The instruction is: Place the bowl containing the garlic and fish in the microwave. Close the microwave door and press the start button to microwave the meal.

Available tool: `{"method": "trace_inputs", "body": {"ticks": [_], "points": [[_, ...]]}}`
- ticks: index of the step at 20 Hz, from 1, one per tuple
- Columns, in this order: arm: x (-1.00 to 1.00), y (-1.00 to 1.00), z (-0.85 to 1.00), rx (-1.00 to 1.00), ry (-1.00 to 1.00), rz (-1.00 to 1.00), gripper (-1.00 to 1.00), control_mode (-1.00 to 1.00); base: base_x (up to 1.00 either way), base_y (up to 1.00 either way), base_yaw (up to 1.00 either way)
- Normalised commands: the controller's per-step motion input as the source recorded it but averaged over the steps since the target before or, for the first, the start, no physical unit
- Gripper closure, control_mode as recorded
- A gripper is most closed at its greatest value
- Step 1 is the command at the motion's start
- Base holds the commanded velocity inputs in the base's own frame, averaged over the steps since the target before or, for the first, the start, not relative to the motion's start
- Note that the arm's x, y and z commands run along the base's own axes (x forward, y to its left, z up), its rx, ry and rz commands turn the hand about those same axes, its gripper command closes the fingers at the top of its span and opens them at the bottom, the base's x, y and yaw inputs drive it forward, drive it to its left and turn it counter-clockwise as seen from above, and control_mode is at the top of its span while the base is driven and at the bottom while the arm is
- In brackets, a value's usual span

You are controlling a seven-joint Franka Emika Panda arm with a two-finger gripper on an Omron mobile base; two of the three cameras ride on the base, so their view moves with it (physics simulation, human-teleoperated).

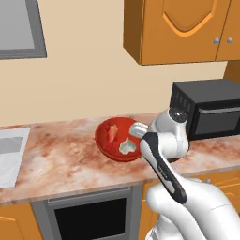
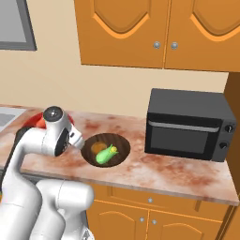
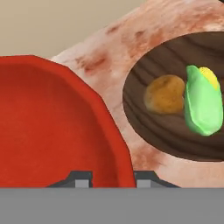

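— Item one, counter point(image 1: 61, 154): what sits on it?

— The bowl point(image 1: 108, 143), with the fish point(image 1: 112, 131) toward its back and the garlic point(image 1: 127, 146) nearer its front right rim. My gripper point(image 3: 113, 178) straddles that rim, one finger tip point(image 3: 80, 179) inside, the other outside.

— To the right of it?

— The dark bowl point(image 2: 106, 149), just beside, holding the corn point(image 2: 107, 154) and a round lump point(image 3: 164, 94) to the corn's left. Further right, against the wall, the microwave. Cabinets point(image 2: 150, 30) hang above; the oven point(image 1: 91, 218) sits below the counter front.
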Motion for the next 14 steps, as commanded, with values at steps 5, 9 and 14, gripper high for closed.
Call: {"method": "trace_inputs", "body": {"ticks": [5, 9, 14], "points": [[-0.64, -0.83, 0.66, -0.17, 0.00, -0.09, 1.00, -1.00, 0.00, 0.00, 0.00], [-0.48, -0.96, 0.52, -0.05, 0.00, -0.08, 1.00, -1.00, 0.00, 0.00, 0.00], [-0.40, -0.99, 0.30, 0.30, -0.09, -0.03, 1.00, -1.00, 0.00, 0.00, 0.00]]}}
